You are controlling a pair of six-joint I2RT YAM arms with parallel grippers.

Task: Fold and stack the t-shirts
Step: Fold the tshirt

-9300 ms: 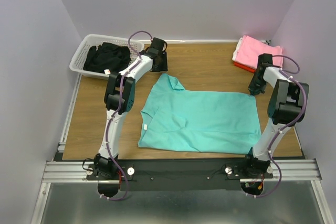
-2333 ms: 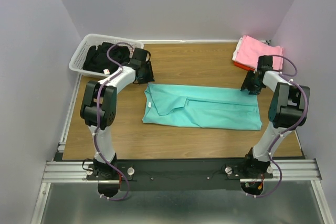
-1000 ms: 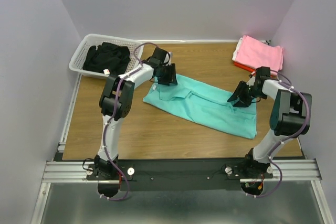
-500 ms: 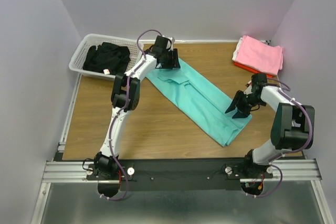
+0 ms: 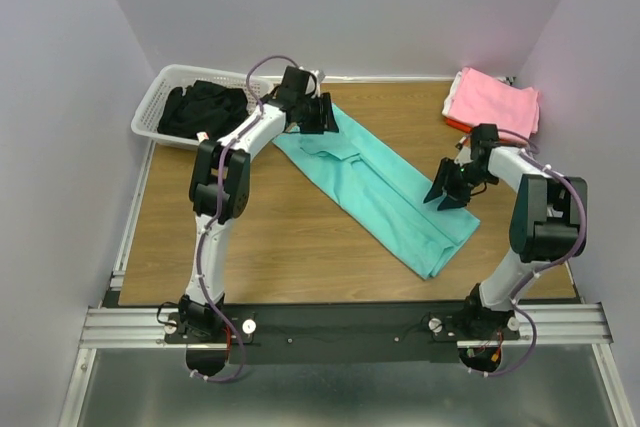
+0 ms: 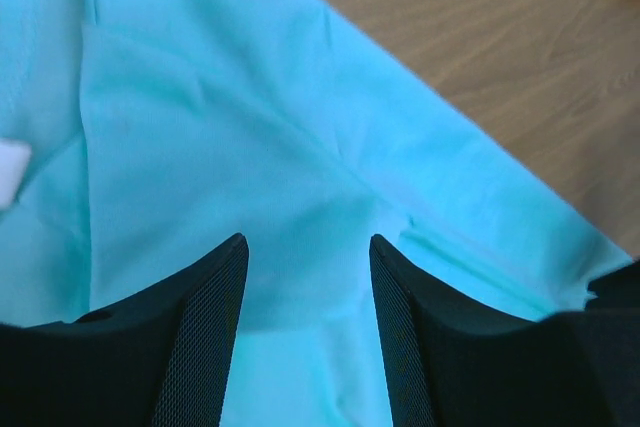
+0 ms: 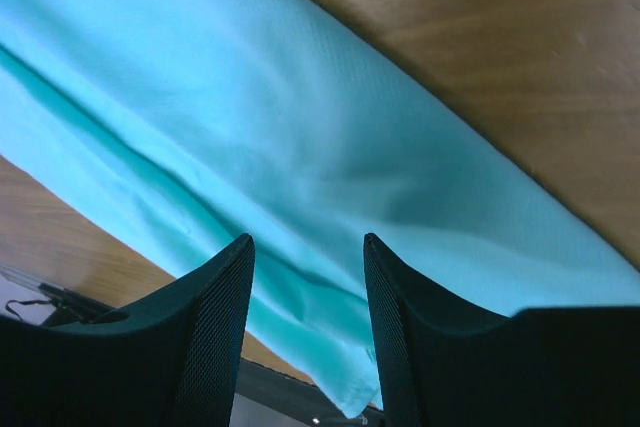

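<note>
The turquoise t-shirt (image 5: pixel 375 192) lies folded into a long strip, running diagonally from far left to near right on the wooden table (image 5: pixel 250 237). My left gripper (image 5: pixel 318 115) hovers over the strip's far left end, open, with only flat cloth (image 6: pixel 250 147) beneath its jaws (image 6: pixel 305 242). My right gripper (image 5: pixel 450 187) is at the strip's right edge, open too, and the cloth (image 7: pixel 300 127) lies below the jaws (image 7: pixel 308 239). A folded pink t-shirt (image 5: pixel 492 102) rests on a red-orange one (image 5: pixel 455 125) at the far right corner.
A white slatted basket (image 5: pixel 160 97) holding dark clothes (image 5: pixel 205 109) stands at the far left corner. Bare wood (image 7: pixel 480 47) shows beside the strip. The black front rail (image 5: pixel 340 322) with both arm bases runs along the near edge.
The turquoise strip has swung from nearly level to a steep diagonal, its left end going far and its right end coming near. In the last half second my right gripper drew slightly away.
</note>
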